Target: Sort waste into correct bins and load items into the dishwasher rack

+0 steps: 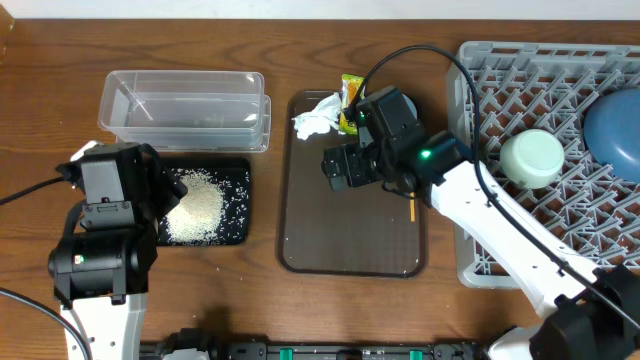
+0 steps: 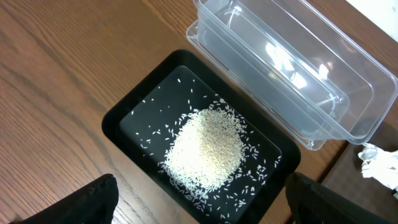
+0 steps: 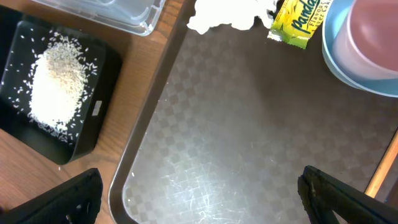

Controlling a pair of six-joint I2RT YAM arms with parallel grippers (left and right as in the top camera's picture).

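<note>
Rice: white heap in the middle of the shallow black tray, with loose grains scattered around it. The tray lies near the table's left edge, with the clear container just beside it on the far side. Tissue: crumpled, at the far left corner of the brown serving tray, overlapping its rim. Wrapper: yellow-green, just right of the tissue along the same far edge. Pale blue bowl: far right corner of the serving tray, with the pink cup standing inside it. Orange stick: thin, lying along the serving tray's right edge. Rack: grey lattice crate at the table's right edge, holding a mint bowl near its left wall and the dark-blue bowl farther right. Left gripper: jaws spread wide, holding nothing, above the left side of the black tray. Right gripper: jaws spread wide, holding nothing, above the bare middle of the serving tray.
</note>
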